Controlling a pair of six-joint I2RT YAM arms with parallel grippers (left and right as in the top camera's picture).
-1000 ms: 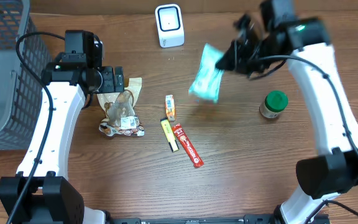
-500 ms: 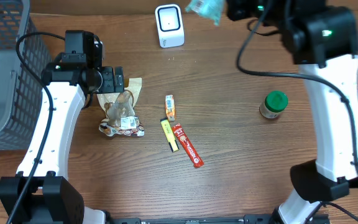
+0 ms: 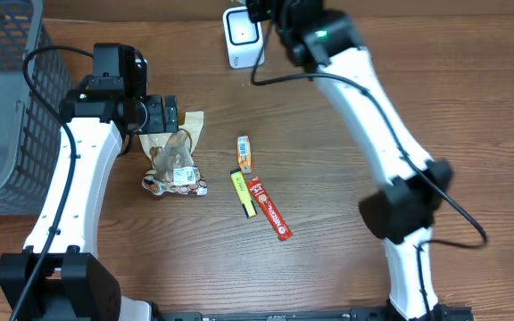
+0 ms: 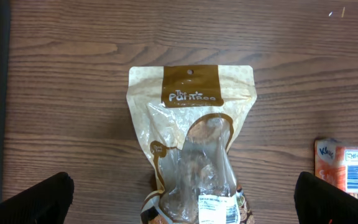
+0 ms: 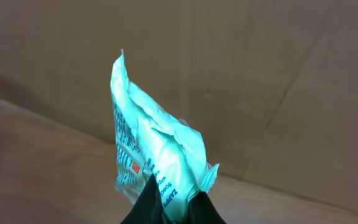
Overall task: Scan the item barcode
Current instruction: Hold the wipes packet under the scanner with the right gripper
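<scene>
A teal wipes packet (image 5: 146, 152) stands upright in the right wrist view, and my right gripper (image 5: 171, 205) is shut on its lower end. Seen from overhead, that gripper (image 3: 262, 9) sits at the top edge just right of the white scanner (image 3: 242, 36), and the packet itself is out of that frame. My left gripper (image 4: 182, 208) is wide open, its black fingertips (image 4: 33, 199) on either side above a brown snack pouch (image 4: 191, 143) lying flat. From overhead, the left gripper (image 3: 161, 114) hovers over the pouch's (image 3: 175, 159) top end.
An orange packet (image 3: 244, 153), a yellow stick (image 3: 243, 193) and a red bar (image 3: 269, 208) lie mid-table. A grey wire basket (image 3: 7, 98) stands at the left edge. The right arm stretches diagonally across the right half of the table.
The right arm has swung the teal packet from mid-right of the table up and left, to the top edge beside the scanner. The left arm has not moved.
</scene>
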